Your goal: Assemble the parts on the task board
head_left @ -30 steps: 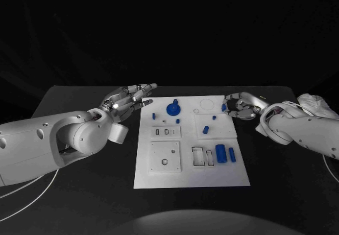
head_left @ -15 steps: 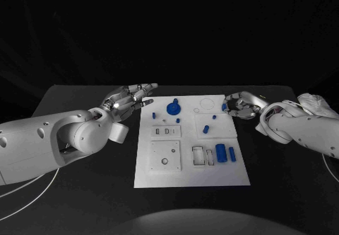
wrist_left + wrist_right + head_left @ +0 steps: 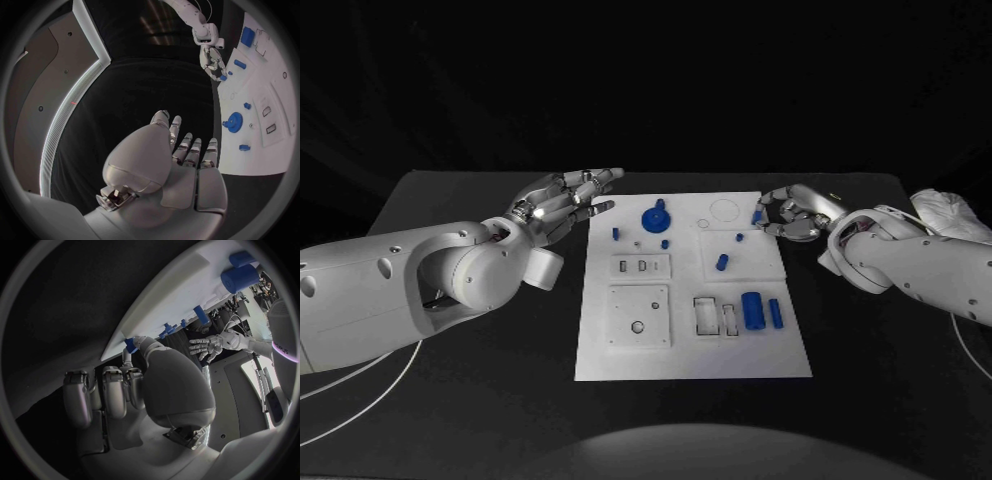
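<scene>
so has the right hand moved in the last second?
Yes, slightly. The right hand, pinching a small blue part, has drifted to the left, in over the white board, judged against the board's far right corner.

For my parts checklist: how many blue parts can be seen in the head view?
8. On the task board: a knob, three small pieces, a peg, two cylinders. The right hand pinches the eighth part. Others may be hidden.
</scene>
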Available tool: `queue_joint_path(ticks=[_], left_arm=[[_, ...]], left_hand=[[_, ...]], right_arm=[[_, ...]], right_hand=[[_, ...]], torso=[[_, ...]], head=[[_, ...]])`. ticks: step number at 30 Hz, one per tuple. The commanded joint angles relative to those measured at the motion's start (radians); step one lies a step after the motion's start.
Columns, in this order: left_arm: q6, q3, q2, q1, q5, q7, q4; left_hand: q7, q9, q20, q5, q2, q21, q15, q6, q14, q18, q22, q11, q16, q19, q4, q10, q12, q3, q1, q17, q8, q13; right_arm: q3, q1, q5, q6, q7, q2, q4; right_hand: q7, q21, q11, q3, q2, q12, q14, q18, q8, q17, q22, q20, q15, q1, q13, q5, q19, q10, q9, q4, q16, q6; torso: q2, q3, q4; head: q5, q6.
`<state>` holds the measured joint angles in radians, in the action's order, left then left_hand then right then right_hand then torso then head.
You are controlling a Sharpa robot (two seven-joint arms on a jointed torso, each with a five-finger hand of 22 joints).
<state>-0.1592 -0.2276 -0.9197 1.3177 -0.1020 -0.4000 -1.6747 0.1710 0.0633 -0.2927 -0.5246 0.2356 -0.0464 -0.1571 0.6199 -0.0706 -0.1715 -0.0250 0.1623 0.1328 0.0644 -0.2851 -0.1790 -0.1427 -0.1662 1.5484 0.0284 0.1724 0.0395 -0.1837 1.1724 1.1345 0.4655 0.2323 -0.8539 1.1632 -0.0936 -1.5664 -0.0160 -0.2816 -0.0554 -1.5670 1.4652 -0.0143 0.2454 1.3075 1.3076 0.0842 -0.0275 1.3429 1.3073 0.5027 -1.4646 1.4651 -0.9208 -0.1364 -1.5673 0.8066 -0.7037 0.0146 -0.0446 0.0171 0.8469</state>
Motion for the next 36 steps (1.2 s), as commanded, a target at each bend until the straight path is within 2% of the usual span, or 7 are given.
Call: queue_joint_path(ticks=[1, 9, 15, 23, 27, 32, 36], left_arm=[[0.018, 0.001, 0.0, 0.0, 0.003, -0.004, -0.002], [0.017, 0.001, -0.001, -0.001, 0.003, -0.005, -0.001], [0.015, 0.001, -0.004, -0.001, 0.003, -0.003, -0.002], [0.014, 0.001, 0.003, -0.001, 0.003, 0.002, 0.004], [0.015, 0.001, 0.01, -0.001, 0.003, 0.005, 0.006], [0.015, 0.001, 0.012, -0.001, 0.003, 0.01, 0.007], [0.014, 0.001, 0.012, -0.001, 0.003, 0.013, 0.007]], left_hand=[[0.009, 0.001, 0.001, -0.006, -0.003, -0.006, -0.004, 0.0, 0.006, -0.002, -0.001, 0.001, 0.004, 0.005, 0.003, -0.005, -0.006, 0.007, 0.003, 0.001, 0.006, 0.001], [0.009, 0.001, 0.001, -0.006, -0.003, -0.006, -0.004, 0.0, 0.006, -0.002, -0.001, 0.001, 0.004, 0.005, 0.003, -0.005, -0.006, 0.007, 0.003, 0.001, 0.006, 0.001], [0.01, 0.001, 0.0, -0.006, -0.003, -0.006, -0.004, -0.002, 0.006, -0.002, -0.001, 0.001, 0.004, 0.005, 0.003, -0.005, -0.006, 0.008, 0.004, 0.001, 0.006, 0.001], [0.01, 0.001, 0.0, -0.006, -0.003, -0.006, -0.004, -0.002, 0.006, -0.002, -0.001, 0.001, 0.005, 0.005, 0.003, -0.005, -0.007, 0.008, 0.004, 0.001, 0.006, 0.001], [0.01, 0.001, 0.0, -0.006, -0.003, -0.006, -0.004, -0.002, 0.006, -0.002, -0.001, 0.001, 0.005, 0.006, 0.003, -0.005, -0.007, 0.008, 0.004, 0.001, 0.005, 0.001], [0.01, 0.001, 0.0, -0.006, -0.004, -0.006, -0.004, -0.002, 0.006, -0.002, -0.001, 0.002, 0.005, 0.006, 0.002, -0.005, -0.007, 0.008, 0.003, 0.001, 0.005, 0.001], [0.01, 0.001, 0.0, -0.006, -0.004, -0.006, -0.004, -0.003, 0.006, -0.002, -0.001, 0.002, 0.005, 0.006, 0.002, -0.005, -0.007, 0.008, 0.003, 0.001, 0.005, 0.001]], right_arm=[[-0.003, -0.006, -0.04, 0.076, 0.062, 0.002, 0.001], [-0.002, -0.006, -0.092, 0.12, 0.083, 0.0, 0.008], [-0.001, 0.012, -0.1, 0.097, 0.062, -0.021, 0.074], [-0.001, 0.077, -0.044, -0.021, -0.023, -0.027, 0.215], [-0.001, 0.1, -0.028, -0.12, -0.075, 0.002, 0.264], [-0.001, 0.107, -0.007, -0.236, -0.13, 0.036, 0.306], [-0.001, 0.109, 0.026, -0.321, -0.167, 0.071, 0.319]], right_hand=[[0.011, -0.002, 0.009, 0.001, 0.009, -0.004, 0.106, 0.013, 0.013, 0.263, 0.262, -0.007, -0.01, 0.006, 0.264, 0.009, -0.103, 0.106, -0.028, 0.008, -0.003, 0.016], [0.007, 0.001, 0.009, 0.003, 0.008, -0.004, 0.106, 0.012, 0.023, 0.263, 0.261, -0.009, -0.011, 0.004, 0.264, 0.025, -0.101, 0.106, -0.036, 0.009, -0.003, 0.009], [0.001, 0.001, 0.004, 0.003, 0.003, -0.004, 0.106, 0.012, 0.025, 0.263, 0.26, -0.008, -0.009, 0.0, 0.264, 0.049, -0.1, 0.106, -0.035, 0.009, -0.003, 0.0], [-0.008, 0.013, -0.004, -0.005, 0.0, -0.004, 0.106, 0.008, 0.021, 0.263, 0.255, -0.004, -0.003, -0.001, 0.264, 0.075, -0.089, 0.106, -0.023, 0.011, -0.003, -0.008], [-0.011, 0.017, -0.007, -0.006, 0.001, -0.004, 0.106, 0.007, 0.021, 0.263, 0.253, -0.002, 0.0, -0.006, 0.264, 0.083, -0.084, 0.106, -0.018, 0.008, -0.003, -0.007], [-0.013, 0.023, -0.011, -0.007, 0.001, -0.004, 0.106, 0.005, 0.019, 0.263, 0.25, 0.001, 0.003, -0.014, 0.264, 0.086, -0.078, 0.106, -0.012, 0.004, -0.003, -0.009], [-0.015, 0.007, -0.013, -0.008, 0.001, -0.004, 0.106, 0.01, 0.017, 0.263, 0.258, 0.002, 0.005, -0.019, 0.264, 0.088, -0.095, 0.106, -0.008, 0.002, -0.003, -0.011]], torso=[[0.001, -0.0007, 0.0007], [0.002, -0.0025, 0.0012], [0.001, -0.0018, -0.0007], [0.002, -0.0025, -0.002], [0.001, -0.0007, -0.0043], [0.0, 0.0016, -0.0068], [0.001, 0.0004, -0.0073]], head=[[0.0, 0.002], [-0.002, 0.003], [-0.004, 0.005], [-0.005, 0.012], [-0.009, 0.012], [-0.026, 0.017], [-0.033, 0.023]])
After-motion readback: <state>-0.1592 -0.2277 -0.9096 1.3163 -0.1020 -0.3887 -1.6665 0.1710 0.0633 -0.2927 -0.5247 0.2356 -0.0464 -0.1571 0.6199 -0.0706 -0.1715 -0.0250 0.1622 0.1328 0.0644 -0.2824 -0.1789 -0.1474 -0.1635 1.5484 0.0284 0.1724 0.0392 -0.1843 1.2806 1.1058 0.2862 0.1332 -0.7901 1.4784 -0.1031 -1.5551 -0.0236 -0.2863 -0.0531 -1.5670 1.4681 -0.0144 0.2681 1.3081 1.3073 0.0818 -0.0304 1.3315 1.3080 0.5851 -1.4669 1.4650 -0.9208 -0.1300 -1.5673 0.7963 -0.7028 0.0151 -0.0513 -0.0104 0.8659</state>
